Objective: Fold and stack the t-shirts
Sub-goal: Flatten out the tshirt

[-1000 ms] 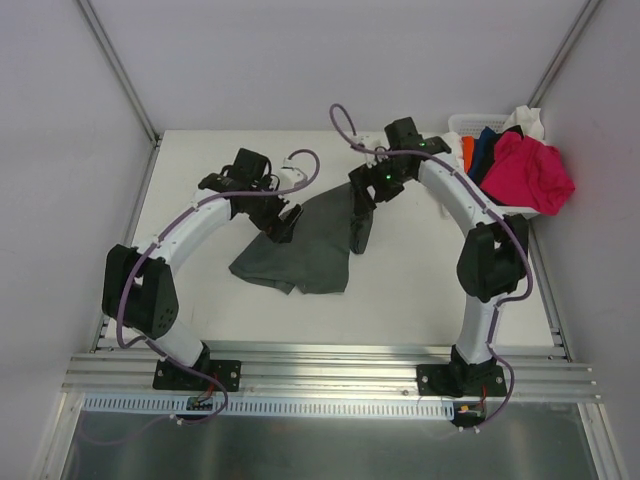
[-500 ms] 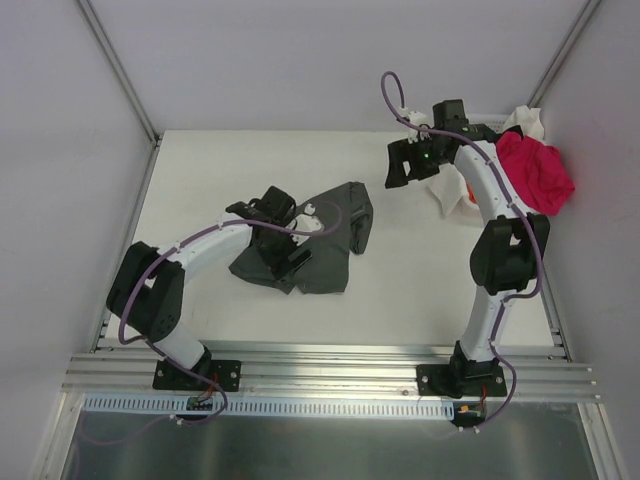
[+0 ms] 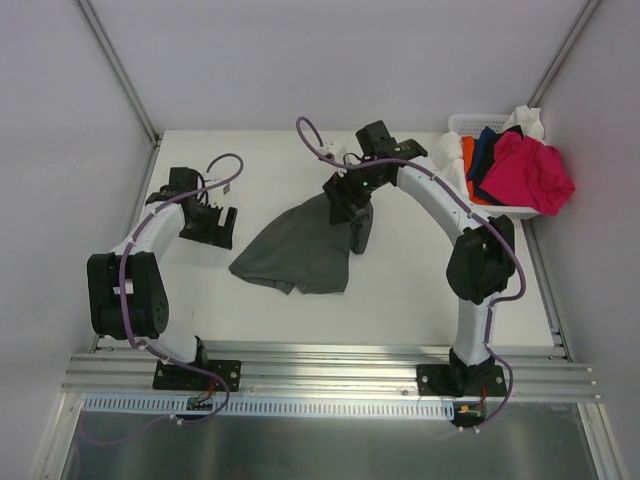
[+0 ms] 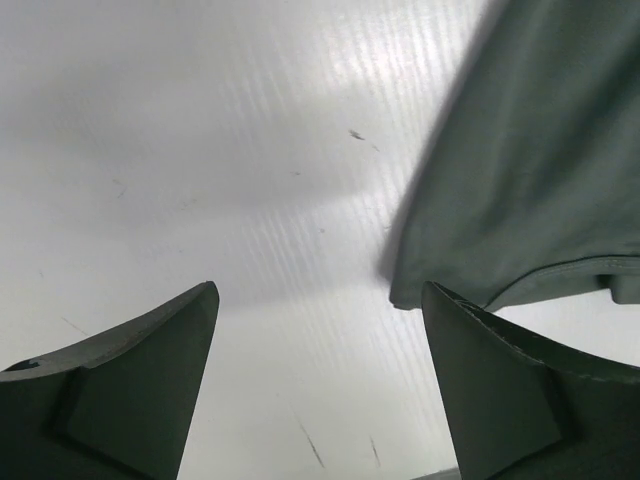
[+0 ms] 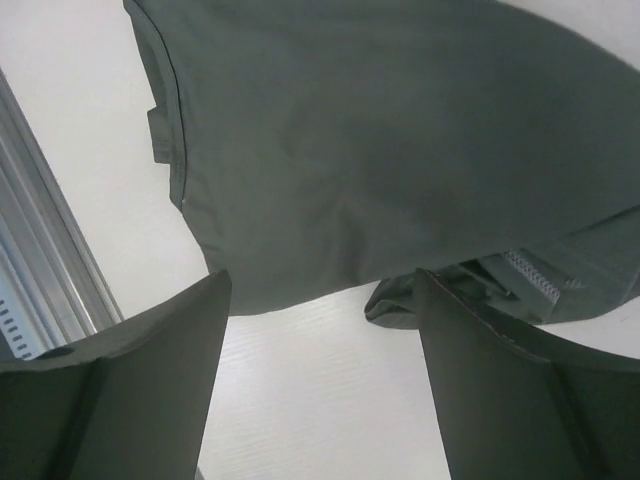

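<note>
Charcoal t-shirt (image 3: 300, 255) lies beneath spread, empty right claw (image 3: 345, 208).

1 charcoal t-shirt (image 3: 300, 250) lies rumpled (others (image 3: 525, 172), pink uppermost, heaped right).

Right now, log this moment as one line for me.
left claw open over bare table | right claw open above grey t-shirt, rumpled, unfolded | other t-shirts piled in basket

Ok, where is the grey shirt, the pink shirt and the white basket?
grey shirt (image 3: 300, 252): top view, on the middle of the spread cloth.
pink shirt (image 3: 530, 175): top view, on the middle of the bunched cloth.
white basket (image 3: 464, 123): top view, on its far left rim corner.
</note>
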Robot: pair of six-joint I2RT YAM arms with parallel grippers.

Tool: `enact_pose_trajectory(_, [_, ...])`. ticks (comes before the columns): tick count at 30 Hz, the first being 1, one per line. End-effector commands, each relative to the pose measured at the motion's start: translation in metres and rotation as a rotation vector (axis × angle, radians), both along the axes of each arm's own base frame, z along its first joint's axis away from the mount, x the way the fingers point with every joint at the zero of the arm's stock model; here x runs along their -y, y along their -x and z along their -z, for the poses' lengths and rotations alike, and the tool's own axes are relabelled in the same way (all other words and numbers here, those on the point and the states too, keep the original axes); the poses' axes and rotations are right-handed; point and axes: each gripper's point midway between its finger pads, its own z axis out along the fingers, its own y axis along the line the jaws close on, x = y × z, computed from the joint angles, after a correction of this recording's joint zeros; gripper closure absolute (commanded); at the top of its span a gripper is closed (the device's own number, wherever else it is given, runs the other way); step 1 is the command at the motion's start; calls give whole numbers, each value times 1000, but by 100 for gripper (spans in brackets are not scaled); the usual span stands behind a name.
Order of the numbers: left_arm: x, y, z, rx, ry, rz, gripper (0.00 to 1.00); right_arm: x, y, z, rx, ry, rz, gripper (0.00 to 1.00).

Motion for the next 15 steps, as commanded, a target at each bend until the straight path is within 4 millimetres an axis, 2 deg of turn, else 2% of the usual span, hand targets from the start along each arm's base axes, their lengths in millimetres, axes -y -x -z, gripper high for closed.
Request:
enact_pose_trajectory(1, [0,8,-8,-5,69,-66,16,-38,5,-11,63,-42,-148,23])
enact_pose_trajectory(2, [-8,6,-9,-14,100,-154,17,-46,8,-8,64,-38,-176,23])
enact_pose_trajectory(3, [-14,3,-9,-24,131,-209,17,-54,11,11,32,-18,-204,23])
enact_pose_trajectory(4, [-21,-3,-15,-13,158,-259,17,-62,14,15,29,-24,-224,23])
enact_pose_trajectory(5, [-38,-6,-19,-13,208,-368,17,-75,26,23,5,-37,-260,25])
enact_pose_trajectory(7, [-55,-14,-27,10,231,-441,17,-93,29,35,14,-65,-282,26])
enact_pose_trajectory(8, [-68,-14,-29,23,222,-475,17,-104,40,41,4,-74,-313,27])
enact_pose_trajectory(12, [-93,-17,-45,85,184,-514,17,-139,57,45,-12,-138,-364,28])
enact_pose_trajectory(14, [-96,-15,-48,93,187,-526,17,-153,68,51,-41,-147,-383,28])
enact_pose_trajectory(15, [-96,-15,-50,97,196,-525,17,-160,70,47,-41,-159,-391,29])
